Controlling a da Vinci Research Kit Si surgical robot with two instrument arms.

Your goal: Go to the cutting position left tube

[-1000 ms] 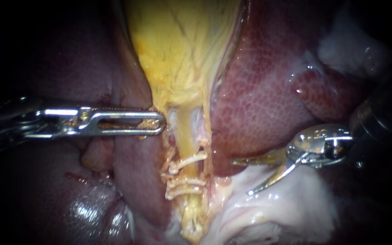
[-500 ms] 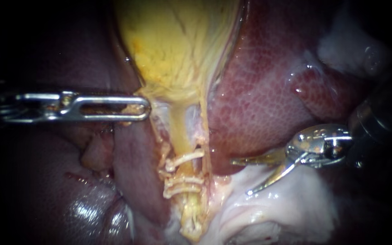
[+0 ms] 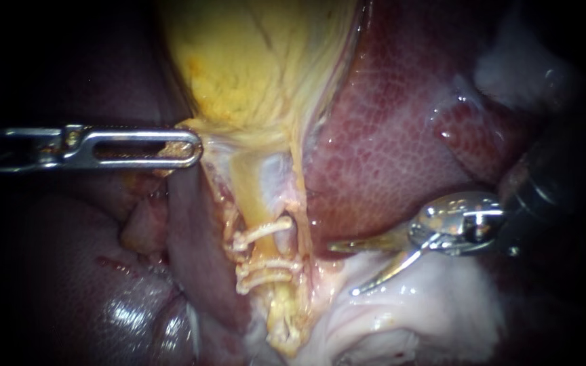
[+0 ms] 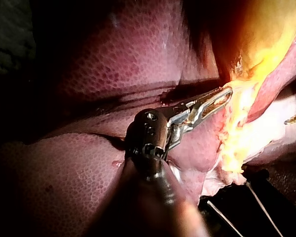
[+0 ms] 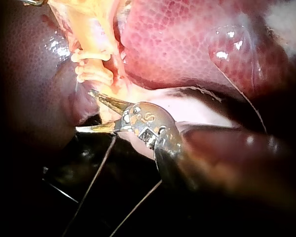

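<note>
The left tube [image 3: 251, 203] lay near centre; soft, slippery and easily torn, I judged, best taken between its clips [image 3: 264, 232]. My right instrument [image 3: 342, 270] stood at its 4 o'clock, blades spread. My left instrument [image 3: 183, 146], at 10 o'clock, pinched the gallbladder [image 3: 252, 74].

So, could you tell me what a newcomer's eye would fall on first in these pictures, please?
The bright yellow gallbladder at the endoscope view's top centre stands out against the dark red liver. Below it, pale white clips cross a narrow yellowish tube. My left instrument, its slotted steel jaws shut on the gallbladder's lower edge, faces my right instrument, whose thin jaws stand open, apart from the clips.
</note>
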